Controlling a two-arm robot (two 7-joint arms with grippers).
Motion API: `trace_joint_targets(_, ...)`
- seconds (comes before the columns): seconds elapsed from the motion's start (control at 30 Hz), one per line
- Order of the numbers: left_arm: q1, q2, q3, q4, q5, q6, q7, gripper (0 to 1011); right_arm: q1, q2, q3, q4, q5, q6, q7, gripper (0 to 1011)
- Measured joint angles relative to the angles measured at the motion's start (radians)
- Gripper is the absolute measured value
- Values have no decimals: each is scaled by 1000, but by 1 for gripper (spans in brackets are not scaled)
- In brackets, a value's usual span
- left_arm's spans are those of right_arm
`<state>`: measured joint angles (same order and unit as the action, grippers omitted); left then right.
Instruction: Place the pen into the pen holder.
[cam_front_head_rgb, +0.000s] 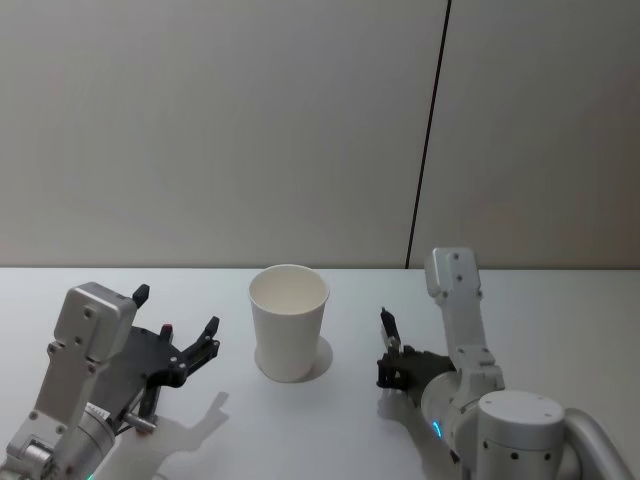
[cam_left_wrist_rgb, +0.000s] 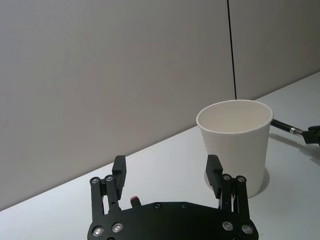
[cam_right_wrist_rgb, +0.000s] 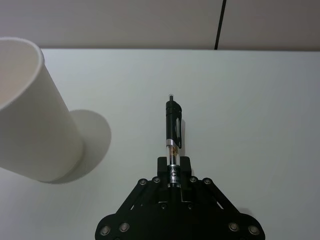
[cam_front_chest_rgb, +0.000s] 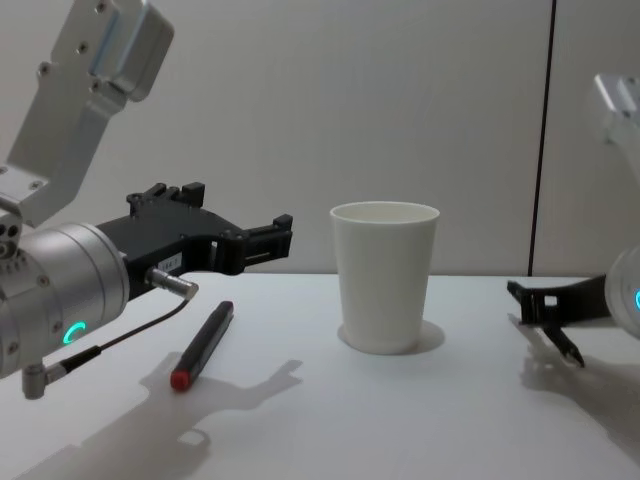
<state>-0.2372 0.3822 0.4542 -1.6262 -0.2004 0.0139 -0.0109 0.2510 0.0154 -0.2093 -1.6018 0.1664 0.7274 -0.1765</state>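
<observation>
The pen holder, a plain white paper cup (cam_front_head_rgb: 288, 325) (cam_front_chest_rgb: 385, 290), stands upright mid-table. To its right and apart from it, my right gripper (cam_front_head_rgb: 393, 362) (cam_right_wrist_rgb: 172, 162) hovers low, shut on a black pen (cam_right_wrist_rgb: 173, 131) with a clear barrel that points away from me. In the left wrist view this pen (cam_left_wrist_rgb: 284, 127) shows beyond the cup (cam_left_wrist_rgb: 235, 147). My left gripper (cam_front_head_rgb: 176, 312) (cam_left_wrist_rgb: 166, 170) (cam_front_chest_rgb: 270, 238) hangs open left of the cup, holding nothing. Beneath it a second black pen with a red end (cam_front_chest_rgb: 203, 345) (cam_left_wrist_rgb: 134, 200) lies on the table.
The white table (cam_front_head_rgb: 560, 300) runs back to a grey wall with a dark vertical seam (cam_front_head_rgb: 428, 130). A cable with a metal plug (cam_front_chest_rgb: 165, 285) hangs from my left wrist over the table.
</observation>
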Motion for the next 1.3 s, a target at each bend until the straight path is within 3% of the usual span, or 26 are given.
trace_joint_targets(0.53,0,0,0,0,0,0,0,1004,-9,22,17,-22,16,-209,86,142)
trace_joint_targets(1.3,0,0,0,0,0,0,0,1005,32,37,45,14,71,-584,268,142)
